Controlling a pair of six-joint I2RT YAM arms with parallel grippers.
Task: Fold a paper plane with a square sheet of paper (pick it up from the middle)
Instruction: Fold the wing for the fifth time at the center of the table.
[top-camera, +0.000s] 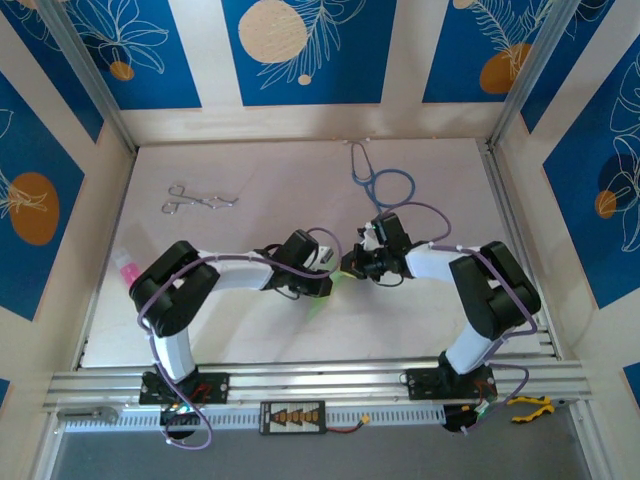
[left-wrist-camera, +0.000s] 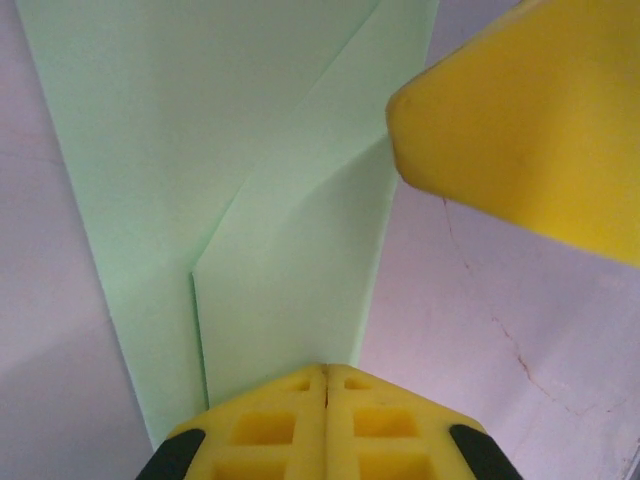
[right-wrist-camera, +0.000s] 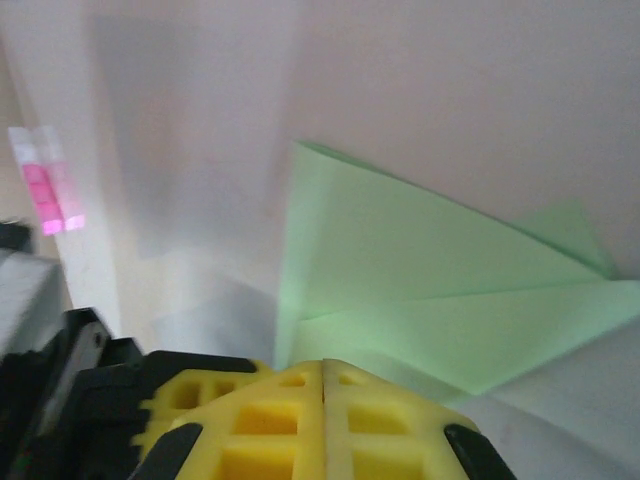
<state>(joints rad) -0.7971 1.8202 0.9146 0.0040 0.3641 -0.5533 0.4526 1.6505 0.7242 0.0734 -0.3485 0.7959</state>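
Two arms reach from the near edge of the table (top-camera: 420, 320) and bend inward, so that both hands meet over its middle. The left hand (left-wrist-camera: 327, 378) is pressed together with nothing between its yellow fingers, and its joined tip sits at the near edge of the pale green paper (left-wrist-camera: 250, 180); whether it bears on the sheet or hangs just above cannot be told. The right hand (right-wrist-camera: 323, 372) is likewise pressed together and empty, poised at the paper's other side. One of its fingers (left-wrist-camera: 520, 120) looms beside the sheet's right edge in the left wrist view. The paper lies flat on the table between and beneath the two hands, partly folded: overlapping flaps and slanting creases draw it toward a point, though no finished dart is present. The closed fingers probably serve as blunt pressing tools, one to pin the sheet and the other to flatten a crease. To the left, by the left arm's elbow, stands a small pink object (top-camera: 124, 266) of unclear kind. Farther back lie steel forceps (top-camera: 200, 198) on the left and a blue stethoscope (top-camera: 380, 182) on the right, both well apart from the fold
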